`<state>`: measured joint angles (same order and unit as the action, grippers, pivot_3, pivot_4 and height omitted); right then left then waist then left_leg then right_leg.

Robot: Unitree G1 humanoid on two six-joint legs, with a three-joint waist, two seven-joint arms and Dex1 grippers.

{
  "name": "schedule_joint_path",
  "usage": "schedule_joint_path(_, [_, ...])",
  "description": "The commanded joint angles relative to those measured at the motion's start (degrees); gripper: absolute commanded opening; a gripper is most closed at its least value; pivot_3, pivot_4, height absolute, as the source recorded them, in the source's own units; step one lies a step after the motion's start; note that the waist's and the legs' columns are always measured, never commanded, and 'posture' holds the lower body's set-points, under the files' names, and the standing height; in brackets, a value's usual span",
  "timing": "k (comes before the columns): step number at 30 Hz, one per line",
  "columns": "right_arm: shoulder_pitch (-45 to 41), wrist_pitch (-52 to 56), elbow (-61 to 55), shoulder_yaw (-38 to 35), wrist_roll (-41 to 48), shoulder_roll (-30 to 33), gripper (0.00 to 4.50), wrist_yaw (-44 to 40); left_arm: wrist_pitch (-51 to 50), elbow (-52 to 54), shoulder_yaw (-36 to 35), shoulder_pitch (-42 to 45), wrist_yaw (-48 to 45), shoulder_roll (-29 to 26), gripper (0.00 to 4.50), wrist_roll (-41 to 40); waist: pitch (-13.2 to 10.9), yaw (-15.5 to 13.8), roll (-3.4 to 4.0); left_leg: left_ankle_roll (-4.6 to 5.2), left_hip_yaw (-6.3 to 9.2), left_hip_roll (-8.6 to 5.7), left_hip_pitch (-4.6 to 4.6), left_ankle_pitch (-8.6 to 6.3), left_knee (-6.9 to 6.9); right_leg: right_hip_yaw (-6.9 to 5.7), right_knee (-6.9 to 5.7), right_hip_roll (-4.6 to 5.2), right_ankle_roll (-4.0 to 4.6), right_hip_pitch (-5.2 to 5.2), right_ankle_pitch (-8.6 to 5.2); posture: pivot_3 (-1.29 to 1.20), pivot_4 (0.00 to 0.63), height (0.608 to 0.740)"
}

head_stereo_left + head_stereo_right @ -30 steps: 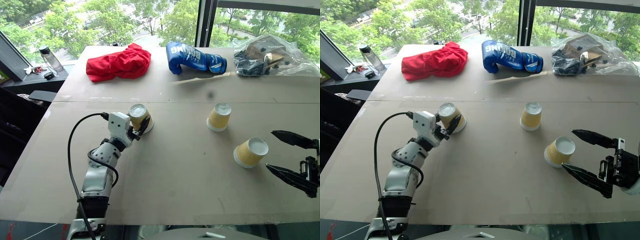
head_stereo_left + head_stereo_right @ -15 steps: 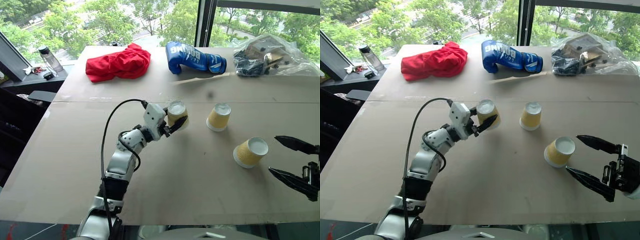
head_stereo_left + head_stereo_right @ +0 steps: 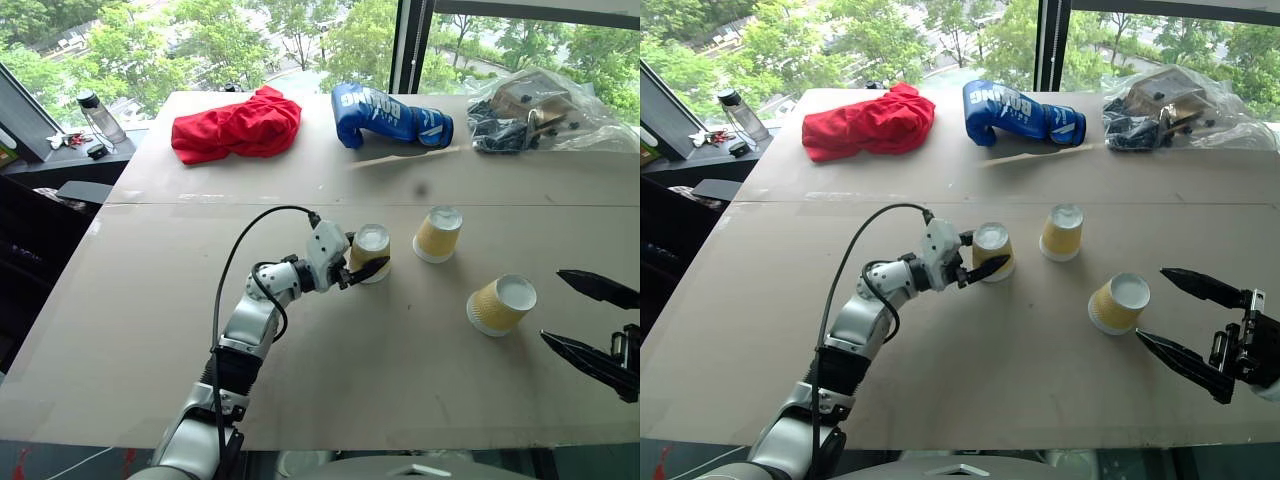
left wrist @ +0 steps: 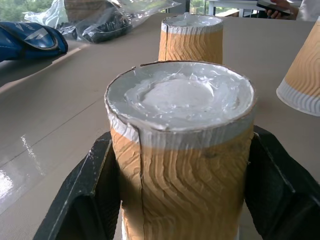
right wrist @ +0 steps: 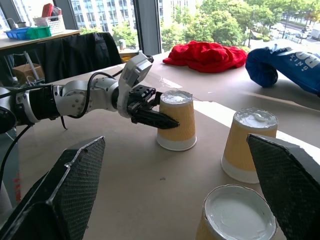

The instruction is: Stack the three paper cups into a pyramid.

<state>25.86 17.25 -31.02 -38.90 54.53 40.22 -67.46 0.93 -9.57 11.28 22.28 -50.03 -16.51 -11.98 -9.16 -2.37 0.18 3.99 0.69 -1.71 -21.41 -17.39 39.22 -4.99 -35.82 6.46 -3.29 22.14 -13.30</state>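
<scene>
Three yellow-tan paper cups stand base up on the brown table (image 3: 330,400). My left gripper (image 3: 367,256) reaches level from the left around the left cup (image 3: 371,238). It is closed, with a finger (image 4: 92,190) on each side of the ribbed wall and the cup resting on the table. The middle cup (image 3: 438,234) stands a short way to the right of it. Nearer the front right is the third cup (image 3: 500,304). My right gripper (image 3: 552,304) hovers just right of that cup, open wide and empty.
At the back of the table lie a red cloth (image 3: 238,125), a blue boxing glove (image 3: 390,115) and a clear plastic bag of items (image 3: 540,110). A water bottle (image 3: 97,115) stands on the ledge at far left.
My left arm carried its cup to the right and set it beside the middle cup, its fingers still closed on the cup. The right gripper stayed put.
</scene>
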Motion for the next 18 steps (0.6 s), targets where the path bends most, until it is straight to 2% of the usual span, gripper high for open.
schedule_joint_path(1, [-0.6,-0.5,-1.4,-0.8,0.7,0.1,4.5,0.5,1.5,1.5,-0.3,-0.1,-1.0,0.1,4.46,-0.7,0.0,0.0,0.0,-0.01,0.0,0.0,0.0,0.0,0.0,0.0,0.0,0.0,0.0,0.0,0.0,0.0,0.15,0.737])
schedule_joint_path(6, [-1.4,-0.4,-1.3,0.1,0.1,-0.1,4.5,1.2,-0.1,5.8,-1.8,-0.9,-2.4,-1.0,4.46,-3.1,0.0,0.0,0.0,0.05,0.0,0.0,0.0,-0.03,0.0,0.0,0.0,0.0,0.0,0.0,0.0,0.0,0.15,0.737])
schedule_joint_path(11, [-1.2,-0.9,-0.8,0.8,-2.0,-0.6,4.5,2.5,-6.7,16.1,-5.0,-2.0,-2.1,-5.0,4.46,-7.5,0.0,0.1,0.0,-0.05,0.02,0.02,-0.08,0.03,0.0,-0.01,0.0,0.01,0.0,0.07,0.0,0.0,0.15,0.737])
schedule_joint_path(15, [-1.4,-1.9,-0.1,2.8,-6.0,-1.8,4.5,4.5,-16.1,26.1,-8.3,-2.3,-3.0,-10.8,4.46,-13.8,0.0,0.0,0.02,-0.07,0.06,0.02,-0.13,0.04,0.01,-0.03,0.0,0.03,0.0,0.09,0.0,0.0,0.15,0.737])
schedule_joint_path(18, [-1.3,-2.2,0.4,5.1,-9.2,-2.7,4.5,6.5,-25.3,32.2,-12.7,-3.6,-6.4,-18.4,4.46,-22.3,0.0,0.1,0.07,-0.08,0.08,0.02,-0.13,0.04,0.02,-0.04,-0.01,0.03,0.01,0.1,0.0,0.0,0.15,0.737])
